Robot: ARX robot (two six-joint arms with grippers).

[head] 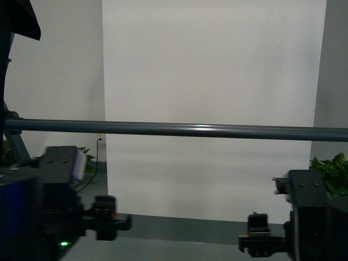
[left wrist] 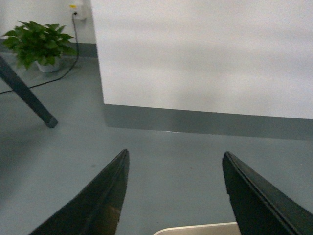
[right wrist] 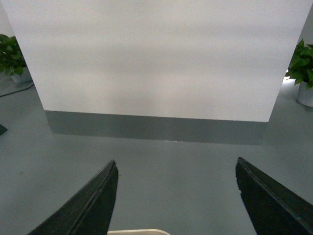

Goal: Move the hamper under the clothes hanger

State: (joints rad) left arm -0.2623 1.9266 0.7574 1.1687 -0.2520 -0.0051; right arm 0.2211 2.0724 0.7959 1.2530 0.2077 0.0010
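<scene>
White wall panelling with a grey skirting fills the background, above a grey-green floor (left wrist: 161,161). Across the middle of the front view runs one long horizontal bar of the clothes hanger (head: 179,130), and one of its slanted legs (left wrist: 27,98) comes down to the floor at the left of the left wrist view. A potted plant (left wrist: 39,44) stands in the upper left corner of that view, with a cable leading up to a wall socket; another plant (right wrist: 304,68) sits at the right edge of the right wrist view. The left gripper (left wrist: 173,196) has its two dark fingers (left wrist: 105,196) spread wide apart, with nothing between them but floor. The right gripper (right wrist: 176,200) is likewise spread wide and holds nothing. The hamper (left wrist: 198,229) shows only as a sliver of beige rim at the bottom edge of each wrist view, below the gap between the fingers; whether the fingers touch it cannot be told.
</scene>
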